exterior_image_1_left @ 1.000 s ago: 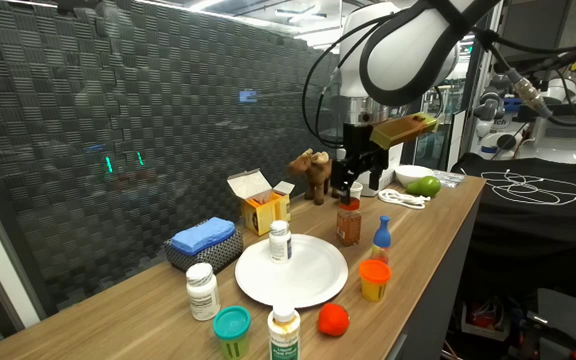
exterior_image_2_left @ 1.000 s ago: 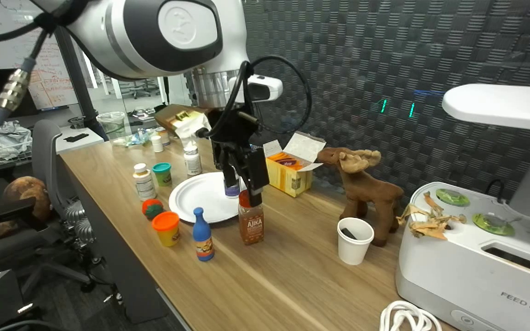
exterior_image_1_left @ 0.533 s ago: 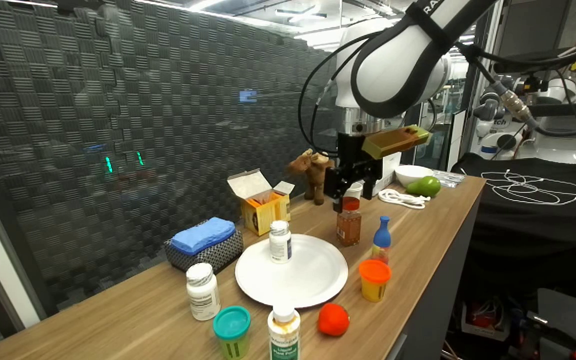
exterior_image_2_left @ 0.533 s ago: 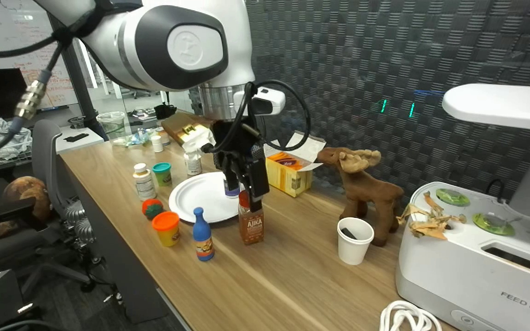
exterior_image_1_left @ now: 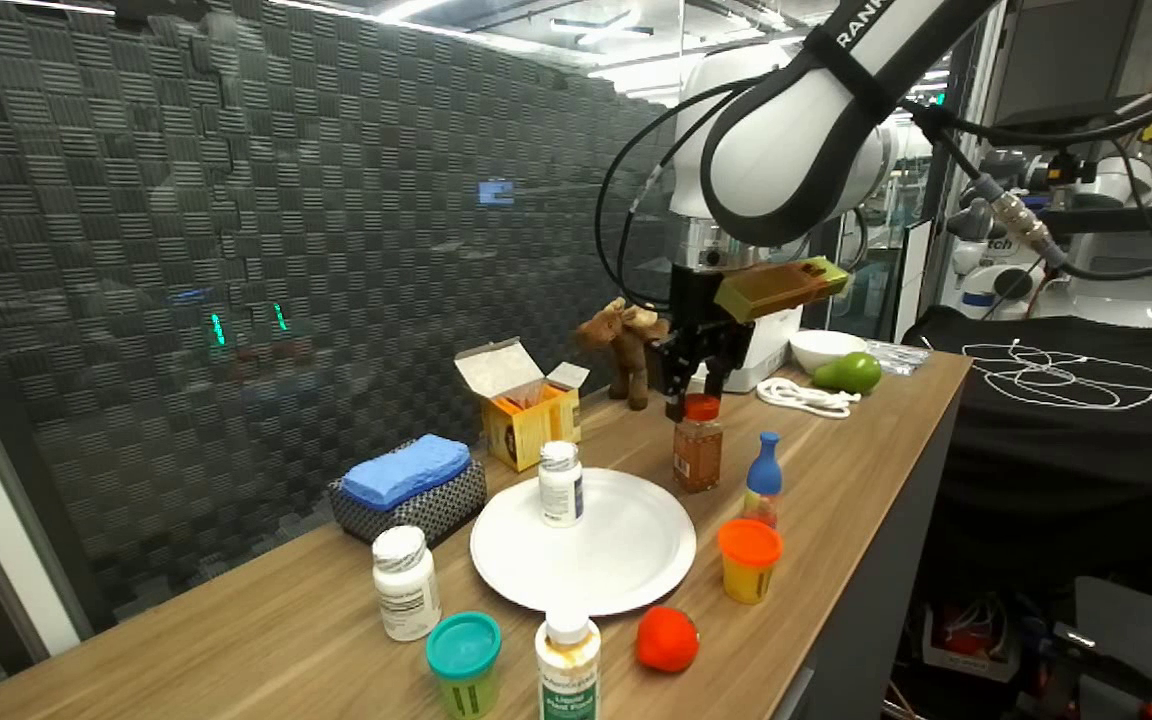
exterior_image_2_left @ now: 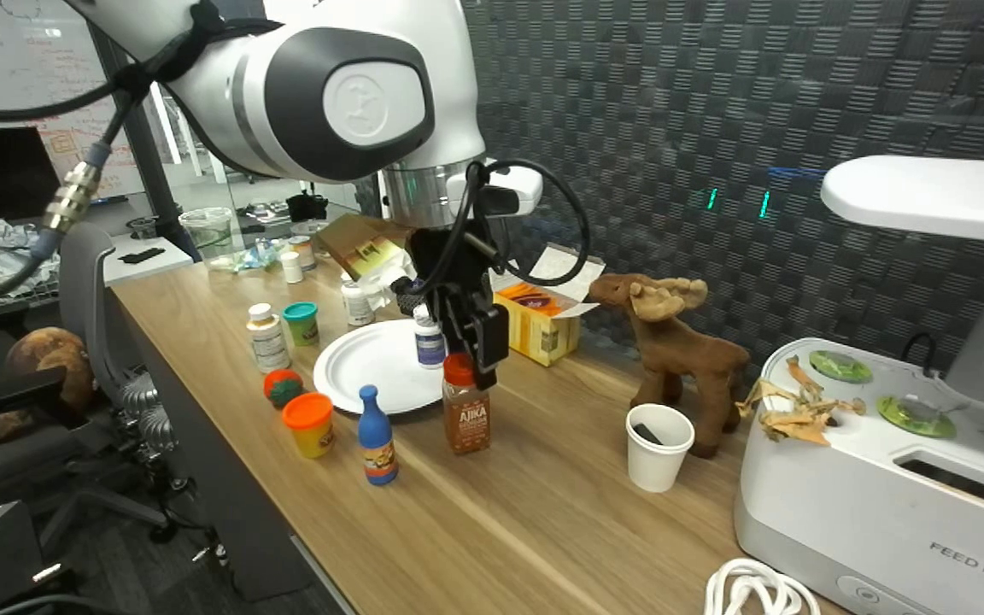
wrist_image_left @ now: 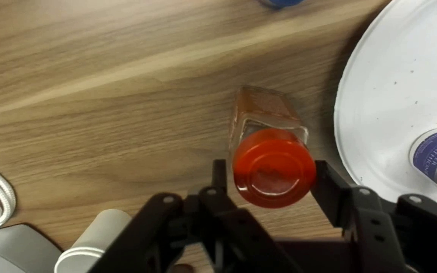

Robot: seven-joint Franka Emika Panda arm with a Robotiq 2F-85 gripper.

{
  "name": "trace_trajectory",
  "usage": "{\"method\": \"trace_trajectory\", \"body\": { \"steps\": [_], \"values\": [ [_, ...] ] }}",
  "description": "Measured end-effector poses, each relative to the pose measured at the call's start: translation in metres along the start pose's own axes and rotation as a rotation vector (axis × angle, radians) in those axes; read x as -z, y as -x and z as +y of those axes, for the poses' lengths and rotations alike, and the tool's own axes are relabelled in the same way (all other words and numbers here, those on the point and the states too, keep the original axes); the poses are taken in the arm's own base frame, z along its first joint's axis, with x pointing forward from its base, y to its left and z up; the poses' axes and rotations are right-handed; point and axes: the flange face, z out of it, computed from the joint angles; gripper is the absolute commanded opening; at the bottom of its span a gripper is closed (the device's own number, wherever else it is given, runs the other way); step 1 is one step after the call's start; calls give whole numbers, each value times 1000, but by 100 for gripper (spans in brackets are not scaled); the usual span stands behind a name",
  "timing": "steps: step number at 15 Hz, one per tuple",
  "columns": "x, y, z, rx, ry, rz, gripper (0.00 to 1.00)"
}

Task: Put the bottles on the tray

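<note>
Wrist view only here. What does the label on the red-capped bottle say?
Observer: The red-capped bottle reads AJIKA in an exterior view.
Operator: And the blue bit at my top edge?
Observer: Likely the blue bottle, upright in both exterior views.
Operator: Anything beside the tray that I can't see?
Observer: Yes, an exterior view shows the Liquid Plant Food bottle beside it.

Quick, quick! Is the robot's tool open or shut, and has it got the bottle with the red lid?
Tool: open, straddling the top of the red-lidded bottle, with a gap showing on one side; not holding it yet.
</note>
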Motion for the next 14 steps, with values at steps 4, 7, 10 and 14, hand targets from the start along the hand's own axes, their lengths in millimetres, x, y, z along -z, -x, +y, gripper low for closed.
{"method": "trace_trajectory", "body": {
  "steps": [4,7,10,14],
  "values": [
    [0,0,1,-22,1,0,24],
    [4,-1,-1,-30,12,11,24],
    [19,-1,-13,-4,33,46,24],
    [45,5,-49,71,19,83,24]
  ]
}}
